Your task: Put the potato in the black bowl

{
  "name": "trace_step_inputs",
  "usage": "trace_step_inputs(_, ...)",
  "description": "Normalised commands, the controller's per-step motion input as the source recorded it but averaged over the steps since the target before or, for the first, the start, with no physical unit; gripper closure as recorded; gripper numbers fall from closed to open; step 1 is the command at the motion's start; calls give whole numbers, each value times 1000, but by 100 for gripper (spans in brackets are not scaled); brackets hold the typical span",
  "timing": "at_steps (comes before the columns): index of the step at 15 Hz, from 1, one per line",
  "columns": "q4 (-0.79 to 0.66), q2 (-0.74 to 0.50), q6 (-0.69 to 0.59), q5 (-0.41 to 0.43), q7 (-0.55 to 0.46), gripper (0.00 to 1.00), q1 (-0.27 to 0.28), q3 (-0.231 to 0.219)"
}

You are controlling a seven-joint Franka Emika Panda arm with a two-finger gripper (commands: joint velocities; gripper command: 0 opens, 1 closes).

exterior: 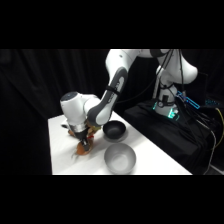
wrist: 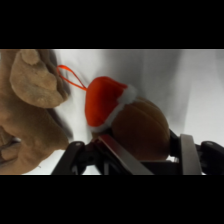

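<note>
The potato [wrist: 142, 132], beside a red Santa hat [wrist: 104, 105], sits between the gripper [wrist: 145, 150]'s 2 fingers [wrist: 187, 152], apparently clamped, above the tabletop [exterior: 150, 155].

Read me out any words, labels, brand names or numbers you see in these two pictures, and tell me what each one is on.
None can be read.
Potato, black bowl, grey bowl, red cap, brown plush toy: no writing shows.
Lit device by the arm's base: any marking is too blurred to read.
</note>
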Motion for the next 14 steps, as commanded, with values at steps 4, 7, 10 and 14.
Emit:
trace_step_inputs(4, 277, 144, -177, 53, -65, 81, -37, 13)
trace_step_inputs(7, 169, 17, -232, 65, -105, 99, -48, 28)
trace_step_inputs(10, -29, -220, -297, 69, -140, 96, -49, 44)
trace_step_inputs(14, -319, -552, -406, 57, -156, 96, -23, 49)
